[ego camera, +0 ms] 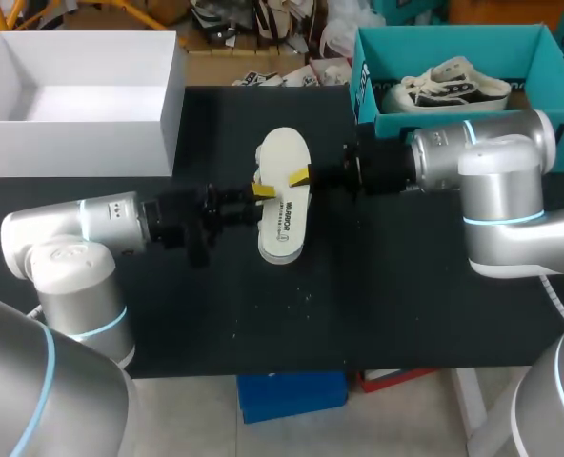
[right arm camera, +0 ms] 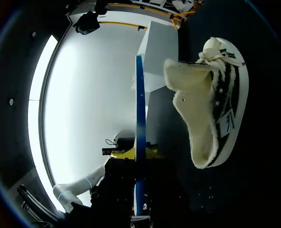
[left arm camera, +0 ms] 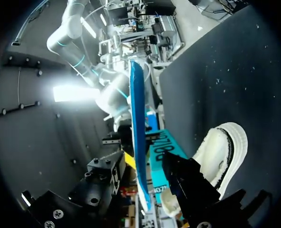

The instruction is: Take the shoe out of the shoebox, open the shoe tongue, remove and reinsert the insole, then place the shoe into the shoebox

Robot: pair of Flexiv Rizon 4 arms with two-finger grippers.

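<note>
The insole (ego camera: 284, 195) is hanging flat in the air over the middle of the surface (ego camera: 377, 305), its pale printed face turned up. The right hand (ego camera: 299, 177) is coming in from the right and pinching it, one yellow tip lying on the top face. The left hand (ego camera: 261, 189) is meeting the insole's opposite edge from the left. That hand is closing around it but not yet gripping it.

The shoe (right arm camera: 211, 104) is lying on the surface just under the insole, not touching it. It is cream with dark stripes, and its fleecy opening is gaping toward the insole.

The teal shoebox (ego camera: 453, 124) is standing at the far right of the surface with a second shoe (ego camera: 449, 86) resting inside it. An open white box (ego camera: 72, 148) is sitting at the far left, well apart from the shoebox. The surface is black and is showing scattered pale specks (ego camera: 296, 286) nearer the robot.

From above, the insole is covering nearly all of the shoe. The wrist views are showing what it hides. In the right wrist view the insole (right arm camera: 140, 133) is appearing edge-on as a thin blue strip, with the right hand (right arm camera: 139, 152) closed on it from both faces and the white box (right arm camera: 159, 47) beyond. In the left wrist view the same blue strip (left arm camera: 139, 142) is running through the left hand (left arm camera: 147, 161). The shoe (left arm camera: 221, 156) is lying beside it, and the shoebox (left arm camera: 165, 152) is showing between them.
</note>
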